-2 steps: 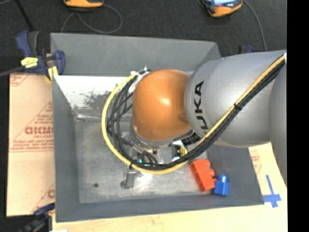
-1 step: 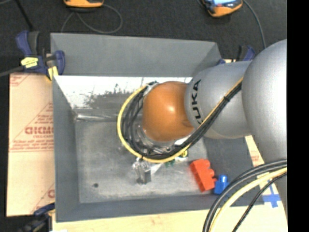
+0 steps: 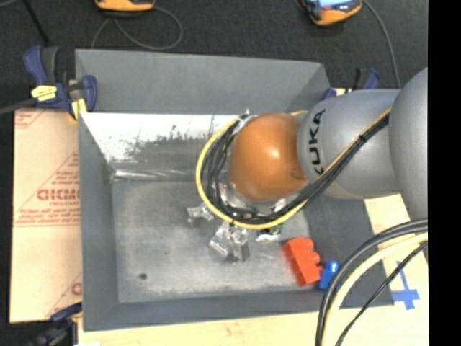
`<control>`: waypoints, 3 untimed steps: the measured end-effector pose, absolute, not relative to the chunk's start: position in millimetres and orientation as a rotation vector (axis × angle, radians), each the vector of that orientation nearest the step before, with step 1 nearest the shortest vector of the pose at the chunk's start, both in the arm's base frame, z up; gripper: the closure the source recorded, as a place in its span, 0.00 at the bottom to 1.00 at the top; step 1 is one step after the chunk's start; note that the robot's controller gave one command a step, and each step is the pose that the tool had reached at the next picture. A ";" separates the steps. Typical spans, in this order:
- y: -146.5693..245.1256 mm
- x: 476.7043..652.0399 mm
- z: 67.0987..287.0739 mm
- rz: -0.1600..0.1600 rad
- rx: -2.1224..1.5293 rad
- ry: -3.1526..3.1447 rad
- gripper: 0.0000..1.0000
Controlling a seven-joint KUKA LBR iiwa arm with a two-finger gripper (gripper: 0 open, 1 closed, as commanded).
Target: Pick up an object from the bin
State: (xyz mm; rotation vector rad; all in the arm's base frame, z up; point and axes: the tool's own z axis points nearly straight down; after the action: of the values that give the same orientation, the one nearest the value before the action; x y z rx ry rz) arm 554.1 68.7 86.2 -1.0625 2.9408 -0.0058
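Claw (image 3: 230,245) low over the grey bin's (image 3: 97,215) floor, just left of a red toy brick (image 3: 302,259), apart from it; whether it is open or holding anything cannot be told; a blue piece (image 3: 328,274) touches the brick's right; best to centre over the brick before closing.

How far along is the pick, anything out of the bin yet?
Reach looks done: the gripper is down near the floor of the bin. I see nothing held in it. The orange-red brick and blue piece lie on the floor toward the view's right. Grasp and lift are left.
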 end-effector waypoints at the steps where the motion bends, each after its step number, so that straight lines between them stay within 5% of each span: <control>1: 68.2 557.2 86.0 -0.011 -1.226 2.876 0.00; 3: 76.2 560.8 86.6 -0.012 -1.446 2.773 0.00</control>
State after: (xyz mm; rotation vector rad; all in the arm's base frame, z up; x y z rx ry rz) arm 560.8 76.2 86.6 -1.4461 2.7731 -0.0118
